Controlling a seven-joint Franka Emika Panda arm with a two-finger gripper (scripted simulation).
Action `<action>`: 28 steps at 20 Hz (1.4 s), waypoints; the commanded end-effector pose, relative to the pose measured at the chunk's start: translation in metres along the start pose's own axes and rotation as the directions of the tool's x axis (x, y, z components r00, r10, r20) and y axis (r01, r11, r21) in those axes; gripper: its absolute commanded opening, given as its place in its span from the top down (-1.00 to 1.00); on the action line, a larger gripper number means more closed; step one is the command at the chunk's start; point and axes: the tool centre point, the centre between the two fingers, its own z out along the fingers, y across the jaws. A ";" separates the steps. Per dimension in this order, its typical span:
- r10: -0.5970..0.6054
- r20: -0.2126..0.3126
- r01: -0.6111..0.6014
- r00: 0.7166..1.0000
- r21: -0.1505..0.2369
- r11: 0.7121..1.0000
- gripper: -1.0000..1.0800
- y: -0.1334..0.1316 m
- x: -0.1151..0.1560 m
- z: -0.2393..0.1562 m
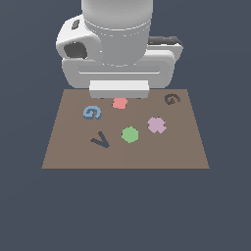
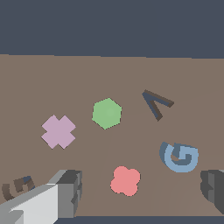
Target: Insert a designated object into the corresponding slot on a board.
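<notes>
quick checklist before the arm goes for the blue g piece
1. Gripper open, nothing between the fingers: ok.
2. Blue G lying flat on the board, free of neighbours: ok.
3. Gripper centred over the blue G: not ok, the red piece sits between the fingers.
4. G-shaped slot empty: ok.
5. Green hexagon and pink cross clear of the slot: ok.
6. Blue G's turn matches the slot's: cannot tell.

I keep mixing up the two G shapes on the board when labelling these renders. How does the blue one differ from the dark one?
The blue G is a light-blue raised block lying on the board; the dark G is a near-black recess sunk into it. The blue G lies toward the exterior view's left, the dark G toward its right, nearer the far edge. They are also turned differently. Both share the same letter outline and look about equal in size.
</notes>
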 end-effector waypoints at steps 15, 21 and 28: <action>-0.321 -0.002 0.321 0.947 0.004 0.947 -0.92 0.016 -0.021 0.026; -0.500 -0.004 0.500 0.866 0.005 0.866 -0.92 0.028 -0.031 0.042; -0.689 -0.008 0.689 0.725 0.007 0.725 -0.92 0.046 -0.039 0.061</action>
